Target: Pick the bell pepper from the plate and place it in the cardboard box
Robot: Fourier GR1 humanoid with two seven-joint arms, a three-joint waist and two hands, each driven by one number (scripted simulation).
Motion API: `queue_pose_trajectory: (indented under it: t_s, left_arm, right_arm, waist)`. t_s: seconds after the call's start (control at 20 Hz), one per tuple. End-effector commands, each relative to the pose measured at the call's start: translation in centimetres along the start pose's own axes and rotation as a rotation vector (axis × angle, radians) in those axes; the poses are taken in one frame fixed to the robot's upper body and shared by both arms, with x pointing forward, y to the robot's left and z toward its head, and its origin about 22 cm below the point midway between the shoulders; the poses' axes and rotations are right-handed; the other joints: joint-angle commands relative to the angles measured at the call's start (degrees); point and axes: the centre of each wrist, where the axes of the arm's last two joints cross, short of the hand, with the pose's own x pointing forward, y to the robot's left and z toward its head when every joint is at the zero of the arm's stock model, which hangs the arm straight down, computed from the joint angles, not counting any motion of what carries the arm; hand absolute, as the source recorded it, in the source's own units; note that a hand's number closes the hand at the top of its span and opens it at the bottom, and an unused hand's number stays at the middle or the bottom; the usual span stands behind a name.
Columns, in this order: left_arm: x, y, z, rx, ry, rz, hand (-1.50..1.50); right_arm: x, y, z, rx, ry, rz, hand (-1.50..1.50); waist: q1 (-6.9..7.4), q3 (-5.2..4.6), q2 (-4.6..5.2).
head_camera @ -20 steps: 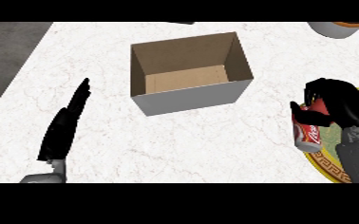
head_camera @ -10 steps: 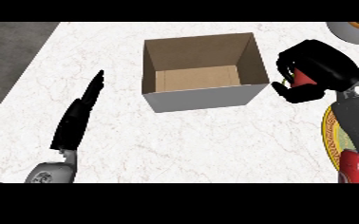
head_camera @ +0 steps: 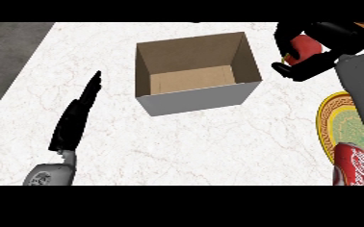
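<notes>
The red bell pepper (head_camera: 305, 46) is held in my right hand (head_camera: 321, 61), whose fingers and thumb curl round it and hide part of it. Hand and pepper hang just right of the open cardboard box (head_camera: 196, 99), near its far right corner and outside its walls. The box stands mid-counter, nothing inside it. The yellow-rimmed patterned plate (head_camera: 326, 120) lies at the right edge, below my right hand. My left hand (head_camera: 75, 117) rests open on the counter left of the box, fingers straight and pointing away.
A red object with pale markings (head_camera: 350, 164) lies on the plate's near part at the lower right edge, cut off by the frame. A dark floor strip (head_camera: 21, 48) runs along the counter's left edge. White marble counter (head_camera: 199, 144) spreads in front of the box.
My right hand has risen from the plate with the pepper and moved away and up to the box's right side. The left hand stays where it was.
</notes>
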Motion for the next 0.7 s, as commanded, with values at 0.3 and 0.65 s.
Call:
queue_pose_trajectory:
  t_s: [0.3,0.65]
  left_arm:
    - [-0.9,1.1,0.0,0.051,0.038,0.007,0.00]
    - [-1.9,3.6,0.7,0.076,0.071,0.004,0.00]
  right_arm:
    - [1.1,-4.4,-7.7,0.059,-0.283,-0.257,1.50]
    - [3.3,-1.7,-14.4,0.126,-0.309,-0.264,1.50]
  waist:
    - [-3.00,-0.22,-0.89]
    - [-5.36,-0.22,-1.62]
